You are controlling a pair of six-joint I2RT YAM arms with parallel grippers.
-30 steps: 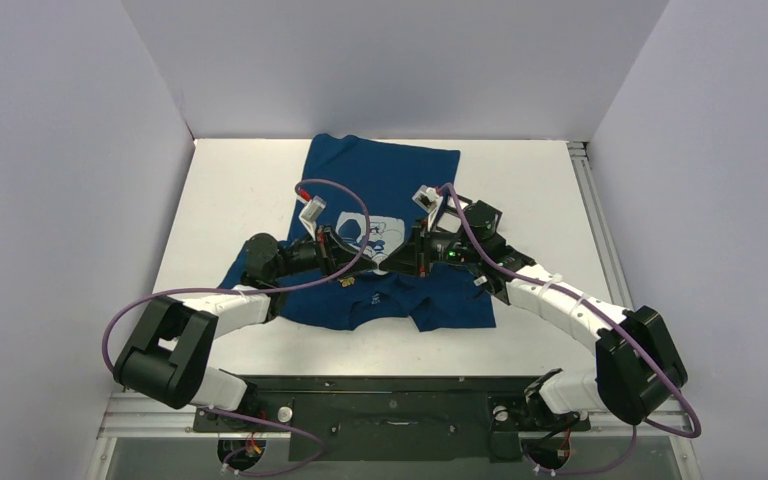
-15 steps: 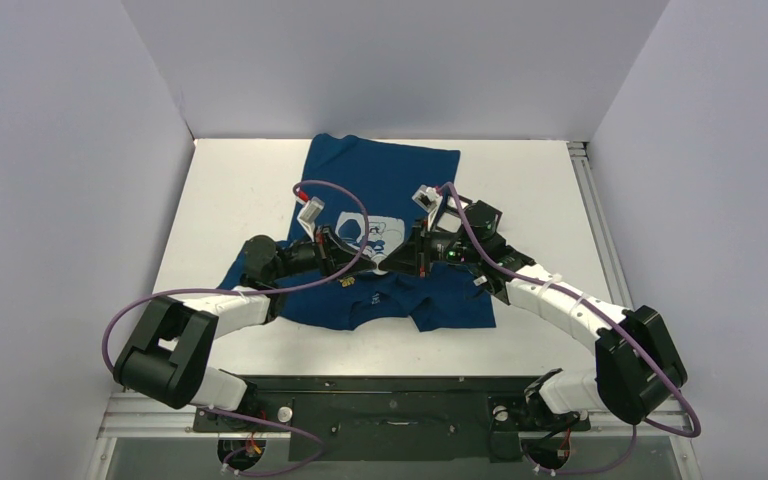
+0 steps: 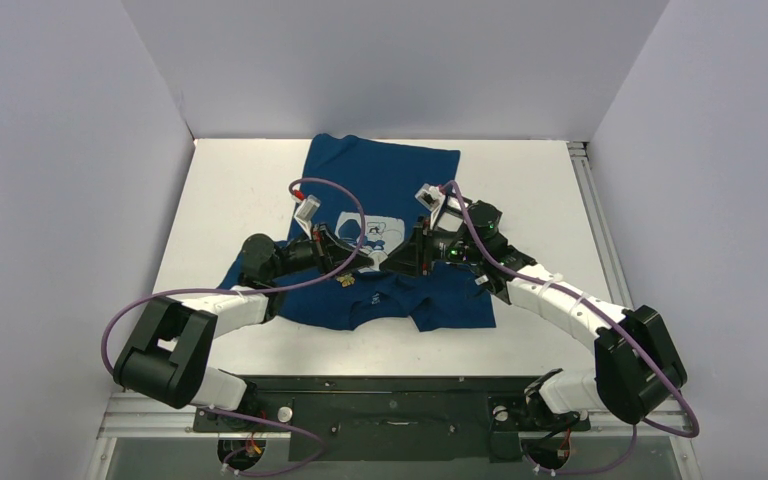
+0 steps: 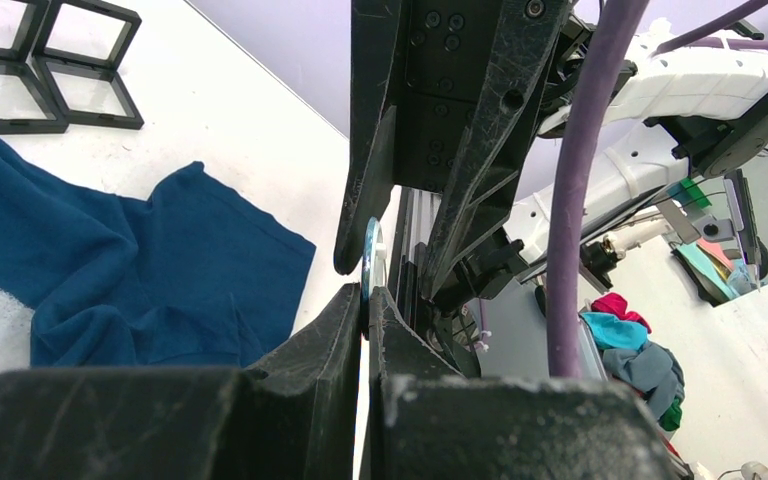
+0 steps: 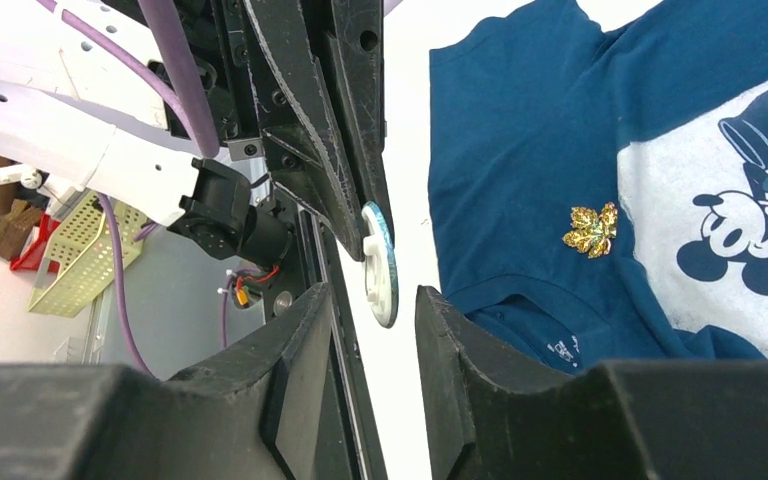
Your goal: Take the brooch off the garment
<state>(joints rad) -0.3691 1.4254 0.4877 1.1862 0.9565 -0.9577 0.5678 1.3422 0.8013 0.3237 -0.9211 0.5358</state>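
Two arms: both reach in over the T-shirt (image 3: pixel 390 170), their tips meeting above its neck end.
Left: the left end effector (image 4: pixel 367 292) is closed tight on a small white disc (image 5: pixel 381 262) with a bluish rim, pinched by its edge.
Right: the right end effector (image 5: pixel 372 292) has its fingers parted, one on each side of the disc, and grips nothing.
Brooch: the brooch (image 5: pixel 590 230), a gold leaf, lies on the dark blue cloth at the edge of the pale mouse print (image 5: pixel 720 190), near the neckline and well clear of both arms.
Garment: spread front-up on the white tabletop (image 3: pixel 230 190), neck towards the arm bases.
Stage, judged: the disc may be the brooch's backing piece, though that cannot be told; the leaf itself is not yet lifted.
Risk, drop: only a thin edge of the disc is pinched, so a bump from the nearby right fingers could knock it loose.
Risk, collision: the fingertips are crowded together, so either arm could strike the other as it pulls away.
Risk, snag: if the leaf is still fastened, pulling on it would drag or bunch the cloth.
Writing: none readable; the print shows no lettering, and the neck label (image 5: pixel 561 349) is too small to read.
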